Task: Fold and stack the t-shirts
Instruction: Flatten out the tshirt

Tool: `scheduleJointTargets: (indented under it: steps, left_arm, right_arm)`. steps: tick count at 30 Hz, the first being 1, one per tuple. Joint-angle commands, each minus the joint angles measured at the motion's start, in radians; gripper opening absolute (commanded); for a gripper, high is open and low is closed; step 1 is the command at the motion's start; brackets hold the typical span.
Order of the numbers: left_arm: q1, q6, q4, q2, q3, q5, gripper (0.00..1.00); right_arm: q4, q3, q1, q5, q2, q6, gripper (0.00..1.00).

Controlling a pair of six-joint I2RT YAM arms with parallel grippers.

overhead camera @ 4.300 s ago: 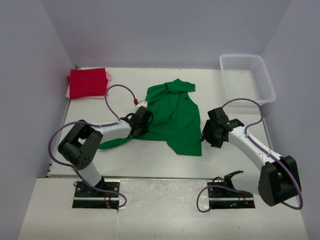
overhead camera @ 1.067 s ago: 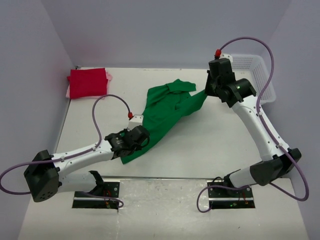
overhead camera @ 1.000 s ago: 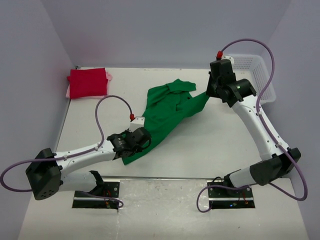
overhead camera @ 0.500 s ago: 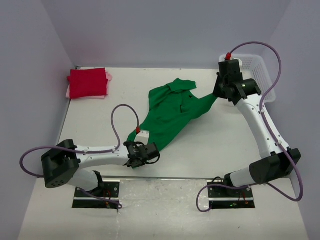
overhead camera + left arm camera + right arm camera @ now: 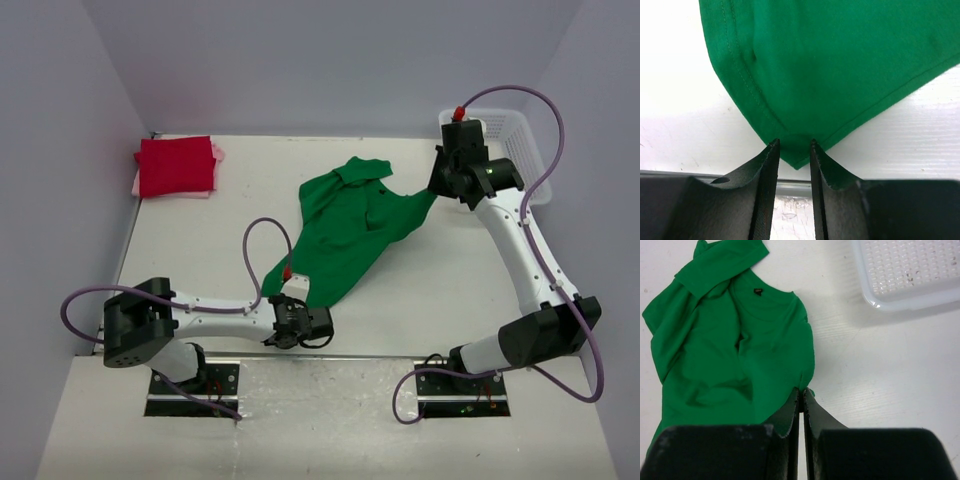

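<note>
Only one end of the green t-shirt is pinched: left gripper part open around its corner at the near edge of the counter, right gripper closed on cloth toward the far right corner

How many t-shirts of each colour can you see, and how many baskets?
bright green cloth t-shirt: 1
red folded cloth t-shirt: 1
pale pink cloth t-shirt, only an edge showing under the red one: 1
white plastic mesh basket: 1
Total: 4 things, 3 t-shirts and 1 basket.
</note>
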Motion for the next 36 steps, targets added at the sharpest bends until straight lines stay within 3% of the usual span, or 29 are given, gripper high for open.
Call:
scheduleJointTargets:
  steps: [1,8,15,22,36]
  left_arm:
    - [-0.029,-0.068,-0.058,-0.004,0.044,-0.031,0.32]
    - [-0.066,-0.082,-0.067,-0.023,0.050,-0.014,0.33]
    - [-0.080,-0.103,-0.067,-0.014,0.038,-0.008,0.43]
    - [-0.080,-0.094,-0.021,0.006,0.009,-0.005,0.44]
    - [-0.078,-0.075,0.043,0.048,-0.019,-0.002,0.31]
  right_arm:
    - [0.038,-0.002,-0.004,-0.011,-0.014,-0.020,0.00]
    - [0.044,-0.010,-0.004,-0.022,-0.011,-0.015,0.00]
    - [0.044,-0.016,-0.004,-0.024,-0.027,-0.018,0.00]
    - [0.044,-0.022,-0.004,-0.039,-0.045,-0.018,0.00]
    - [0.054,-0.045,-0.004,-0.054,-0.065,-0.020,0.00]
